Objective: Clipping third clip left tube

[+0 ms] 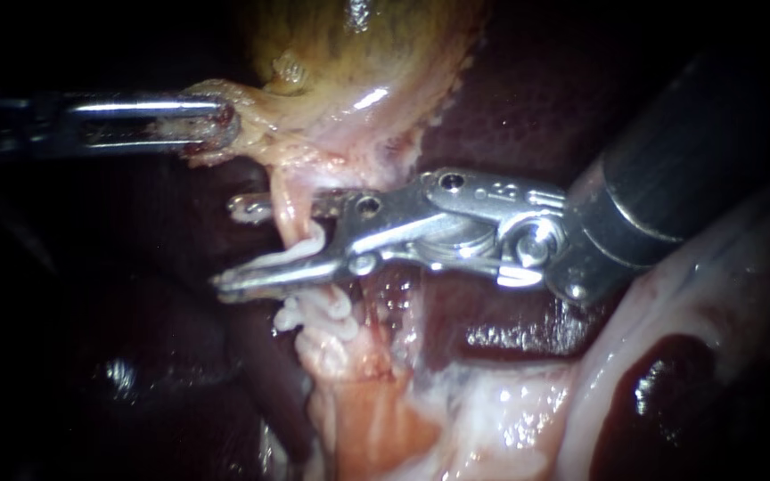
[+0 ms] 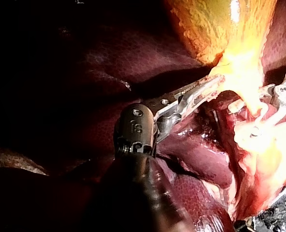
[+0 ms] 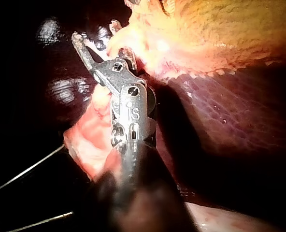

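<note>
In the endoscope view my right instrument comes in from the upper right with its jaws open. A thin pink tube runs down between them from the gallbladder's neck. A white ridged piece sits against the tube at the lower jaw. Just below, white clips cross the same tube. My left instrument is shut on pale tissue at the edge of the yellow gallbladder. The left wrist view shows those jaws holding that tissue. In the right wrist view the open jaws reach under the gallbladder.
Dark red liver lies behind and around the instruments. Pale glistening tissue and a dark blood pool fill the lower right. A second pale strand runs right of the tube. Thin wires lie beside my right shaft.
</note>
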You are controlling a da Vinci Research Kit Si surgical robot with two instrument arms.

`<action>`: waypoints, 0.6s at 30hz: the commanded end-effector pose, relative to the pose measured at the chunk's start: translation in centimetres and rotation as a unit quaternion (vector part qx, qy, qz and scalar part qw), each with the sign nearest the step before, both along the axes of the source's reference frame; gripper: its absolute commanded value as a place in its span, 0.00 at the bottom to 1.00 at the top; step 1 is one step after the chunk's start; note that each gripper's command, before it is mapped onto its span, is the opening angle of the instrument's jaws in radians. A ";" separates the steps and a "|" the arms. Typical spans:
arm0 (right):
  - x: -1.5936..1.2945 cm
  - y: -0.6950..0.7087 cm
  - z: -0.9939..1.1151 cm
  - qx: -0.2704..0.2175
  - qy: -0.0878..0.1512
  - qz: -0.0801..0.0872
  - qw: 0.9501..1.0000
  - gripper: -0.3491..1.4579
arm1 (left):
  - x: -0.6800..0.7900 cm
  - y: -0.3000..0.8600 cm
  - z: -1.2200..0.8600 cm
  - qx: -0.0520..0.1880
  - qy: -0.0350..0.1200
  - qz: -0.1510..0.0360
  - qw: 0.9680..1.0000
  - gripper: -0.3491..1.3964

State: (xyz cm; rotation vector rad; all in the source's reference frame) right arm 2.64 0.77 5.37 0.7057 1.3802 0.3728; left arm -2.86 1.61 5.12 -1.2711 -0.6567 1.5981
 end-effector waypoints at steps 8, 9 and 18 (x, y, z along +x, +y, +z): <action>-0.08 -0.01 0.01 0.005 -0.004 0.003 1.000 0.34 | 0.00 0.00 0.00 0.000 0.000 0.000 1.000 0.00; -0.08 -0.01 0.01 0.008 -0.004 0.003 1.000 0.33 | 0.00 0.00 0.00 0.000 0.000 0.000 1.000 0.00; -0.15 0.00 -0.01 0.049 -0.010 -0.001 0.999 0.11 | 0.00 0.01 0.00 0.000 0.000 0.000 1.000 0.00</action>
